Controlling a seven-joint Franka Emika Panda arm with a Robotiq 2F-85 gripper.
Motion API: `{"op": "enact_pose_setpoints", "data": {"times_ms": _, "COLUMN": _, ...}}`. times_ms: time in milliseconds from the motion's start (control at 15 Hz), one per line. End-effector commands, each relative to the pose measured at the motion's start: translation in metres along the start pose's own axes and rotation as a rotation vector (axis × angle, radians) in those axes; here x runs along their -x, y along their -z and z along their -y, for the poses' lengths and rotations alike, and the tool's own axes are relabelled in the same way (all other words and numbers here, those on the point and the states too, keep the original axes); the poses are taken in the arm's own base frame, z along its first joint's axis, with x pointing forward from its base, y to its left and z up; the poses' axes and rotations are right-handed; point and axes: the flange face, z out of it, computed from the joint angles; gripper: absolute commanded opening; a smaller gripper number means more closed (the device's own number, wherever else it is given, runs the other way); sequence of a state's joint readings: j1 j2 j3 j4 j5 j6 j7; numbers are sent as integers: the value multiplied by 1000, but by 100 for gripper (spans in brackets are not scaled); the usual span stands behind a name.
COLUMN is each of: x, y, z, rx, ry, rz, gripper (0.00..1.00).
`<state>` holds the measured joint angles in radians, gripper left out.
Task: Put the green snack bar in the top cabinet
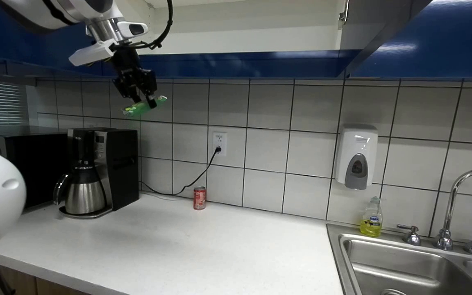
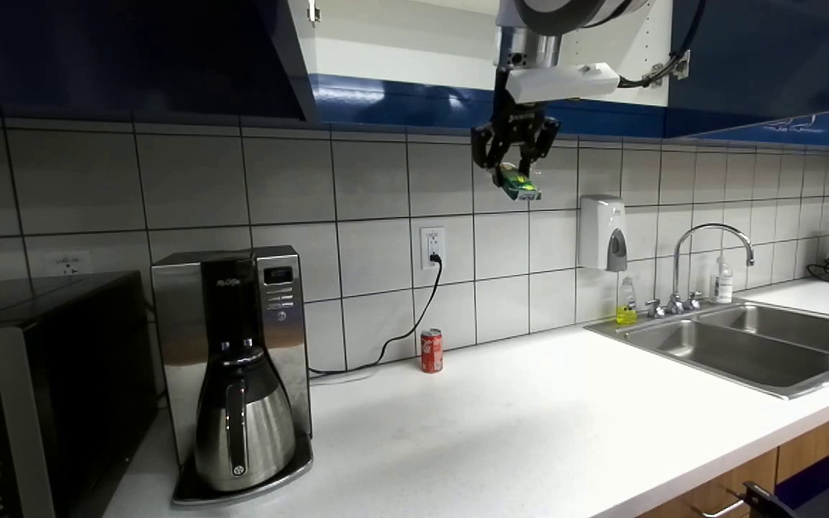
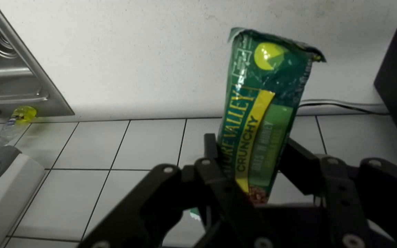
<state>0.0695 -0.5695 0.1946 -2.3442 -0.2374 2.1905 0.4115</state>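
one claw (image 3: pixel 253 150) grips one green bar (image 3: pixel 264 103) outside one open top cabinet (image 1: pixel 252 65).

Snack bar (image 3: pixel 261 113) (green, tilted) held lower than open cabinet (image 1: pixel 244 64).

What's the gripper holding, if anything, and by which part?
The green Nature Valley Crunchy bar, pinched by its long edges, roughly mid-length, in the gripper.
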Motion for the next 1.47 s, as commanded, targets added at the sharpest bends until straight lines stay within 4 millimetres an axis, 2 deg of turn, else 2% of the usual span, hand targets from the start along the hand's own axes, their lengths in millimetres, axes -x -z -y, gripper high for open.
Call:
{"op": "enact_pose_setpoints", "data": {"times_ms": 0, "x": -15, "y": 36, "z": 1, "rx": 33, "ry": -39, "rz": -46, "gripper": 21}}
{"op": "enact_pose_setpoints", "data": {"times_ms": 1000, "x": -55, "y": 142, "z": 2, "rx": 17, "ry": -78, "rz": -201, "gripper": 21}}
{"op": "enact_pose_setpoints", "data": {"times_ms": 1400, "x": -82, "y": 164, "z": -6, "rx": 4, "ry": -104, "rz": -227, "gripper": 21}}
